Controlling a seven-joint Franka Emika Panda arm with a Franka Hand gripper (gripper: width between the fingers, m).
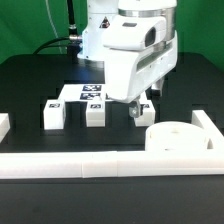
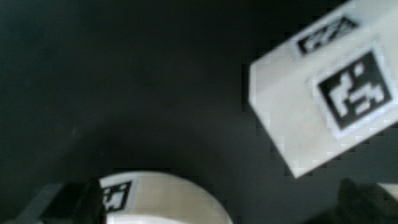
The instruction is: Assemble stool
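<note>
The round white seat (image 1: 178,137) lies at the exterior view's right, near the front rail. Three short white legs with tags stand in a row: one at the left (image 1: 53,114), one in the middle (image 1: 95,112), and one (image 1: 146,109) partly hidden behind my gripper (image 1: 134,112). In the wrist view my gripper (image 2: 217,205) is open, with its dark fingers (image 2: 71,200) wide apart. That leg (image 2: 157,195) sits between them, close to one finger and apart from the other. Nothing is held.
The marker board (image 1: 86,94) lies flat behind the legs and also shows in the wrist view (image 2: 338,85). Long white rails border the table at the front (image 1: 90,164), left (image 1: 4,125) and right (image 1: 206,124).
</note>
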